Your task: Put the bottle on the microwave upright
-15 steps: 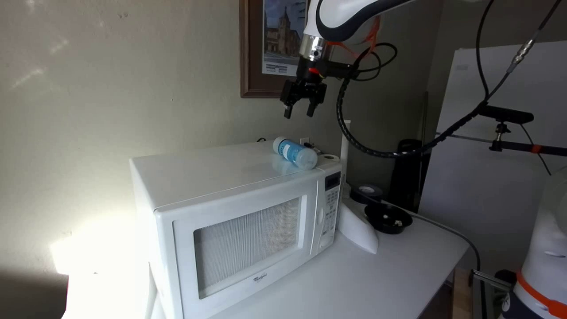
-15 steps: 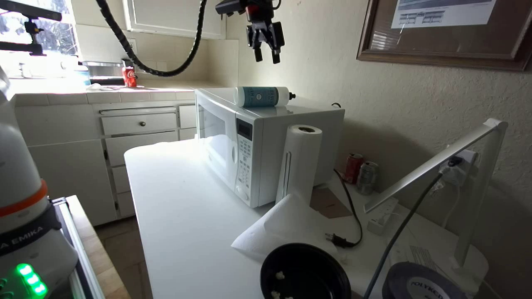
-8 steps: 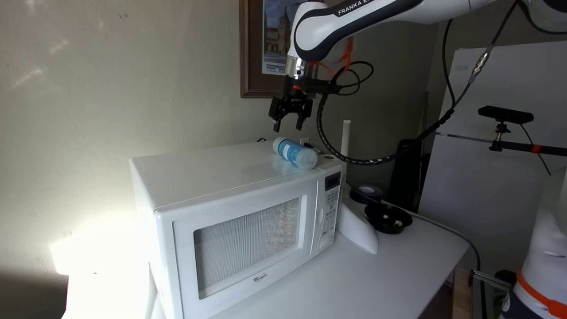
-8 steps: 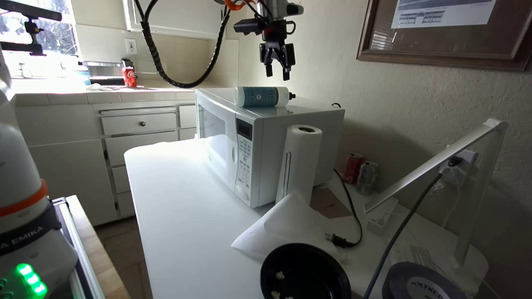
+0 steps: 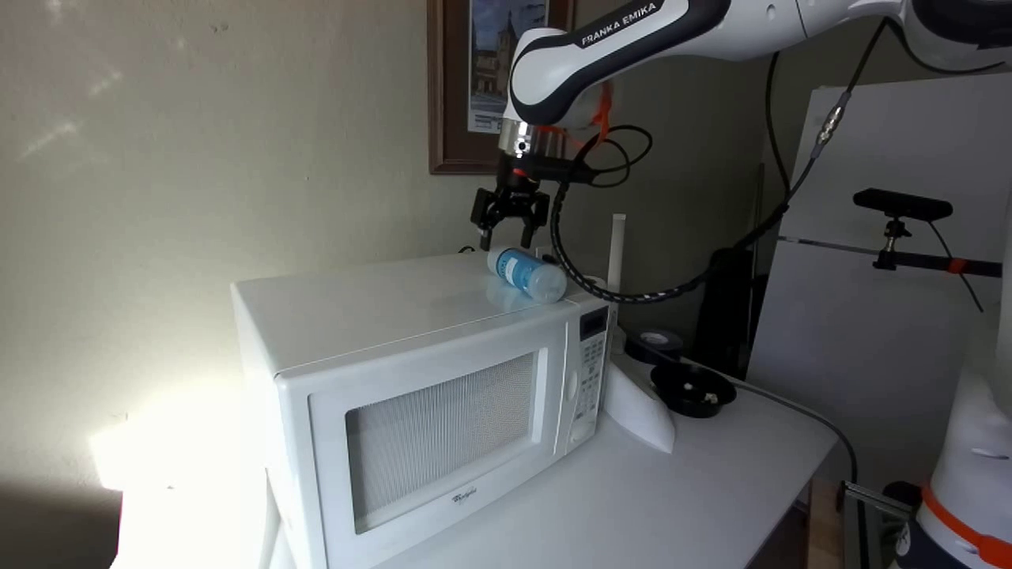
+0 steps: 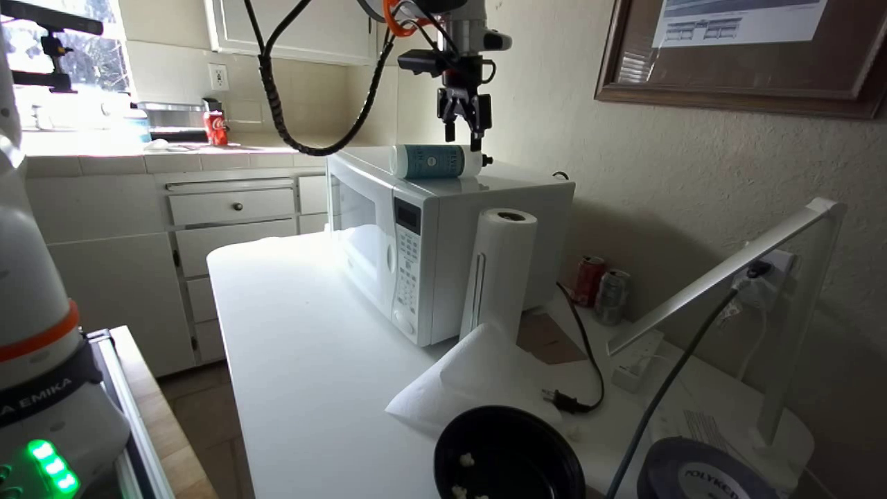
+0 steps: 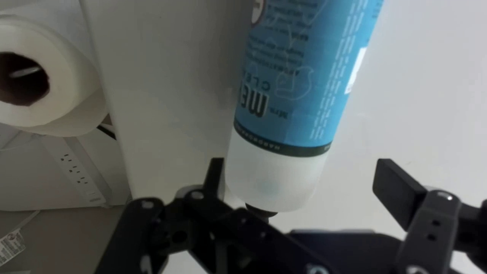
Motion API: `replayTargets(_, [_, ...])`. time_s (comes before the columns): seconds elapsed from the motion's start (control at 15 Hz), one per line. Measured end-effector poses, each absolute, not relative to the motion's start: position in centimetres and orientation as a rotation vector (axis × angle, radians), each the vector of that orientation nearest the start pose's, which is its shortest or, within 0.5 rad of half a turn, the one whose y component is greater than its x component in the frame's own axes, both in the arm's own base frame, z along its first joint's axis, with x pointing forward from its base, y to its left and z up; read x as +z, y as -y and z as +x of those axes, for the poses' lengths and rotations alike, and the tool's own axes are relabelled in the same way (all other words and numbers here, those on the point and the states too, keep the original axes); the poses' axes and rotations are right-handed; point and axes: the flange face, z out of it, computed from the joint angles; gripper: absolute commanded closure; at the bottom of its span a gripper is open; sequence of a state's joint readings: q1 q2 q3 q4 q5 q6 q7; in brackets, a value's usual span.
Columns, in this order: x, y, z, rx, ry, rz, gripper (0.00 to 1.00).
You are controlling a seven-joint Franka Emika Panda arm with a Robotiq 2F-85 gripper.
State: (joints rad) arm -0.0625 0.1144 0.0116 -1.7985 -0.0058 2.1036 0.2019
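Gripper [image 5: 506, 243], lowered over the past second, now hangs just above the capped end of the bottle [image 5: 526, 274], fingers [image 7: 397, 194] apart. You see the bottle lying sideways atop the microwave [image 5: 427, 359], toward the right in an exterior view; your approach seems nearly complete, with grasping and uprighting to follow.

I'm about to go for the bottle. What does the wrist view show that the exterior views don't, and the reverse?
Only the wrist view: rows of fine print on the bottle, and the outlet slots in the power strip.

Only the exterior views: the door and control panel of the microwave, the black bowl, and the bottle's base, which the wrist view cuts off.

Shared: the bottle lying on its side on the microwave's top, with the end effector open near its capped end.
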Motion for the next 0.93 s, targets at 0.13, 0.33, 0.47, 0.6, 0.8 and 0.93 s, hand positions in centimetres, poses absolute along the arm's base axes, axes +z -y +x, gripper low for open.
replayTargets(0.13, [49.4,3.2,61.3,-0.254,-0.416,-3.094,0.00])
replayTargets(0.33, [49.0,3.3,61.3,-0.206,-0.453,-3.097,0.17])
replayTargets(0.47, [48.7,3.3,61.3,-0.191,-0.472,-3.095,0.29])
replayTargets(0.6, [48.5,3.4,61.4,-0.184,-0.481,-3.095,0.43])
replayTargets(0.8, [48.3,3.6,61.4,-0.181,-0.493,-3.094,0.59])
replayTargets(0.93, [48.4,3.7,61.5,-0.183,-0.497,-3.094,0.64])
